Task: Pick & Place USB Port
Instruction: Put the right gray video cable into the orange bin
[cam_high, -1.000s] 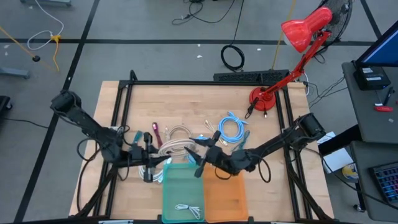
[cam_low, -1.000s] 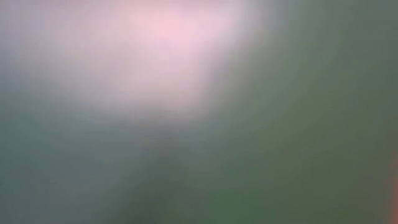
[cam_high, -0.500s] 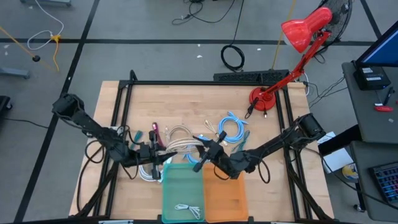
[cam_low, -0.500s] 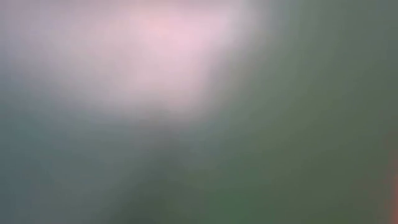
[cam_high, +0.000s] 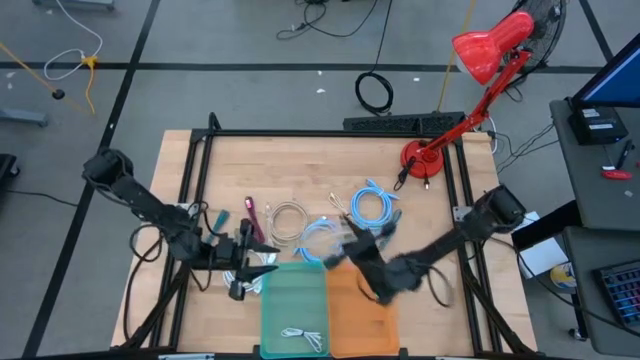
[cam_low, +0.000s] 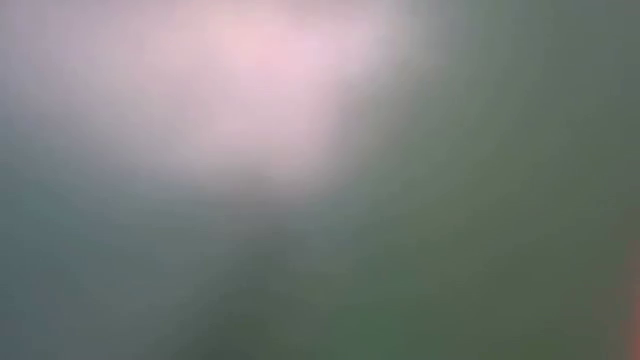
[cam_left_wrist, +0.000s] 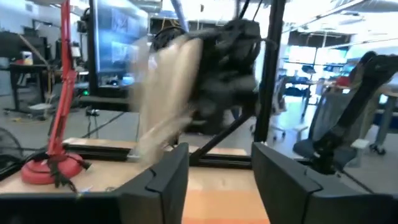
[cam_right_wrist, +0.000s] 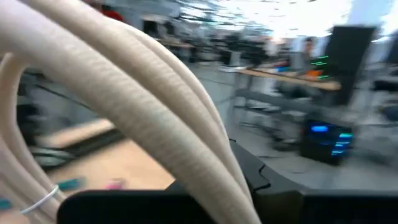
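Item: cable sorting, transfer step in hand. My right gripper (cam_high: 352, 250) is pressed together on a beige braided cable (cam_right_wrist: 124, 118), whose thick loops fill my right wrist view; in the high view it sits blurred just above the far edge of the orange bin (cam_high: 362, 320), with the cable bundle at its tip. My left gripper (cam_high: 262, 262) stands spread, its fingers (cam_left_wrist: 158, 180) apart with nothing between them, at the table's near-left beside the green bin (cam_high: 292, 295). The green bin holds one small white cable (cam_high: 300, 335); the orange bin shows no contents that I can make out. Remaining stock on the wooden table (cam_high: 300, 165): a blue coiled cable (cam_high: 372, 208), a light blue cable (cam_high: 318, 235), a pale coil (cam_high: 288, 218) and a magenta plug (cam_high: 250, 208). Low view: nothing readable. Judgement: the carry is under way, not the drop. Next move calls for bringing the beige cable fully over the correct bin, then parting the fingers so all its loops fall inside the rim.
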